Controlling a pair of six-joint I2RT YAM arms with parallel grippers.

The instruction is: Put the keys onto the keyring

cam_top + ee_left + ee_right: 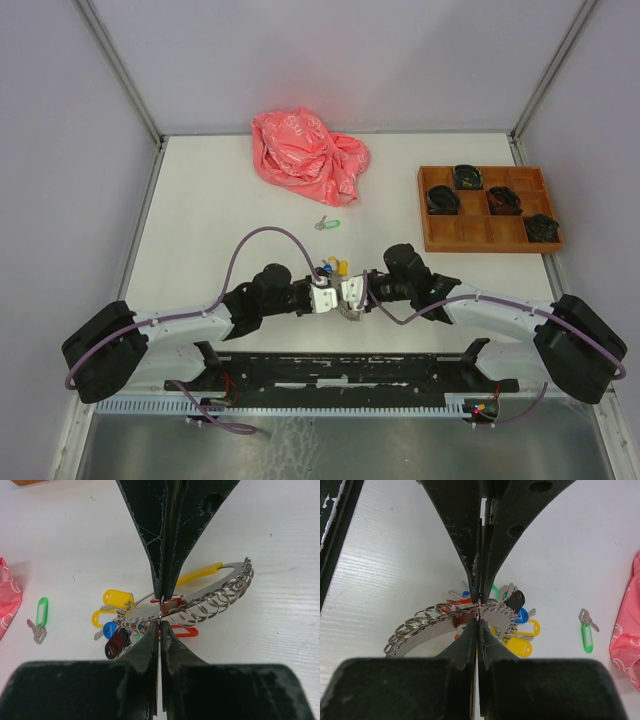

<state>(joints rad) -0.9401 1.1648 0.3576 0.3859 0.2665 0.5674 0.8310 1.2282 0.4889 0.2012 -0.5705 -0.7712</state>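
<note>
Pinching the keyring from opposite sides, the left gripper and the right gripper are each clamped tight on its edge of small split rings. The green-tagged key lies loose, well beyond the keyring, toward the pink bag. The red-tagged key peeks out beneath the keyring beside the bunched keys; whether it is hooked on cannot be told.

The green-tagged key lies flat on the white surface, well apart from the keyring (a flat silver plate edged with split rings), which the left hand and right hand pinch; a red tag shows just beneath it.
</note>
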